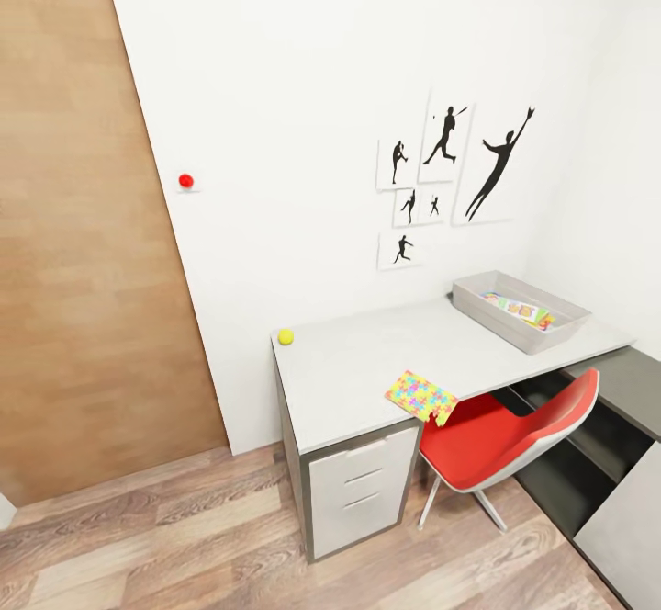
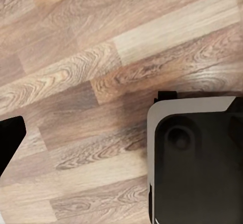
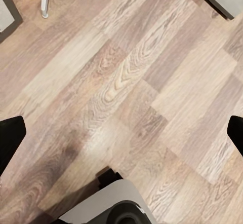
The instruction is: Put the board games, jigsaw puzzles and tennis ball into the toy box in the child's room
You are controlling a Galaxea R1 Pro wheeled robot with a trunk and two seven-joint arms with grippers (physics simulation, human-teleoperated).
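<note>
Two Toys Left on the Desk, Box Already Part-Filled

Two toys lie out on the table (image 1: pixel 367 380): a jigsaw puzzle (image 1: pixel 420 396) at the near edge, one corner hanging over the rim just above the red chair (image 1: pixel 500 435), and the tennis ball (image 1: pixel 285 336) at the far left corner, close to the wall. They sit well apart from each other. The toy box (image 1: pixel 520 309) stands at the table's right end, its long axis running across the desk from the back wall toward the front edge. Colourful flat items already lie in its bottom; which toys they are cannot be made out through the pale wall.

Neither arm reaches into the scene over the desk. Both wrist cameras look down at the wood-plank floor (image 3: pixel 131 82), so the toys lie ahead of and above both claws. The right gripper (image 3: pixel 121 133) is spread wide with nothing between its tips. Of the left gripper only one dark fingertip (image 2: pixel 10 135) shows at the picture's edge, so how far it is open cannot be told.

By my reading, the puzzle is the likelier next pick, being nearer the box and the robot's right side. Its overhanging corner offers a grip, but a nudge could tip it off.
</note>
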